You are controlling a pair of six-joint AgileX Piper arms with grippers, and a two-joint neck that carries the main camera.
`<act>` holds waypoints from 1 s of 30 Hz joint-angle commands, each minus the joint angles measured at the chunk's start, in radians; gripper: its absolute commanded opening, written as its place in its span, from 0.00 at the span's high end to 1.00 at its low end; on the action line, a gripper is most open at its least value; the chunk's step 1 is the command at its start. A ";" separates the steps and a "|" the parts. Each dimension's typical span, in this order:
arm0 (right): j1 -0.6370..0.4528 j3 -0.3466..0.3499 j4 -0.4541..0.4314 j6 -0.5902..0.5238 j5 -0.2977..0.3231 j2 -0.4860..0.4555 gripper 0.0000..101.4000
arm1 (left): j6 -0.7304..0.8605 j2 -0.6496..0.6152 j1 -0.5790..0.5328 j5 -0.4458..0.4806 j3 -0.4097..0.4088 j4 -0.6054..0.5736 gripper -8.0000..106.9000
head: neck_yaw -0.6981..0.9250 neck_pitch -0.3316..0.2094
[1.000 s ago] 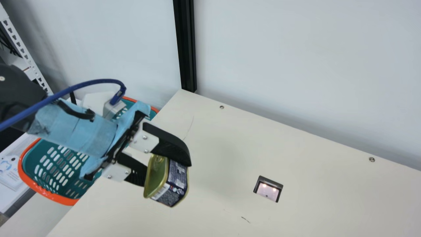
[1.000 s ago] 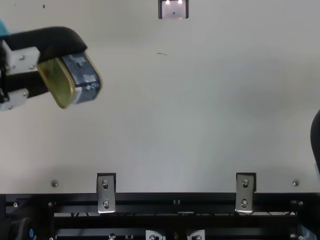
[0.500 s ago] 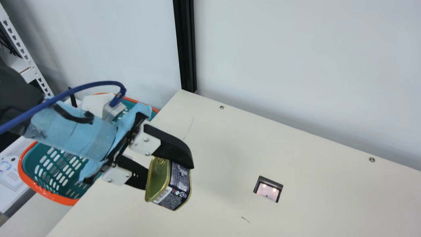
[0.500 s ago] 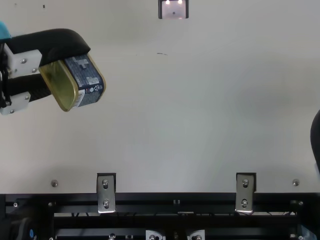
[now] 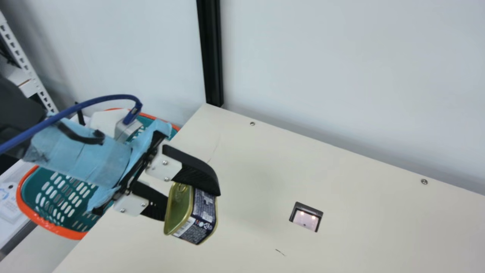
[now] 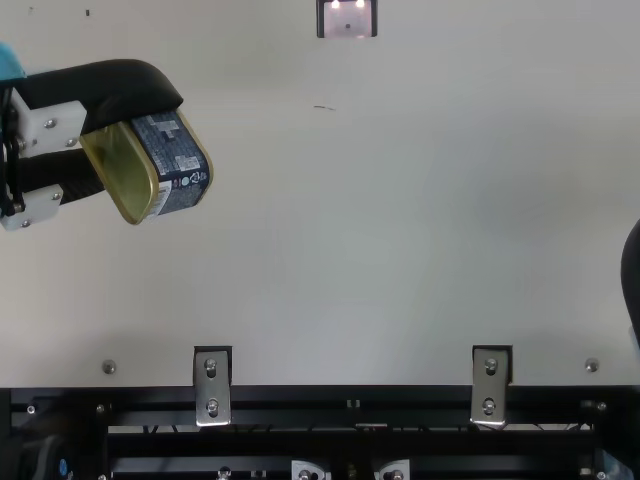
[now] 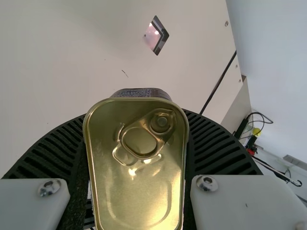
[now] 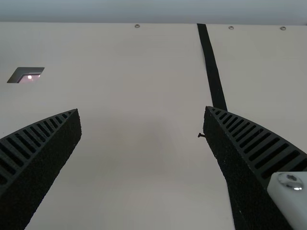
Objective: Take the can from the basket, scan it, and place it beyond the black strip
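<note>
Gold metal, smooth and round-cornered: one can [image 5: 202, 220] with one ring pull [image 7: 160, 122] and navy label [image 5: 204, 206]. Hangs tilted, pinched in the left gripper [image 5: 191, 206], left of the scanner window [image 5: 305, 218] in the main view. Farther left of the window, one slotted teal plastic basket [image 5: 64, 199]. Well apart from it, one black strip [image 8: 211, 62]; right gripper [image 6: 632, 285] with two ribbed fingers [image 8: 45, 153] spread wide.
</note>
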 commanded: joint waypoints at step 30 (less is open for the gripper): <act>0.000 0.000 0.000 0.000 0.000 0.000 0.00 | 0.008 0.000 -0.078 -0.126 -0.037 0.083 0.84 | -0.245 0.024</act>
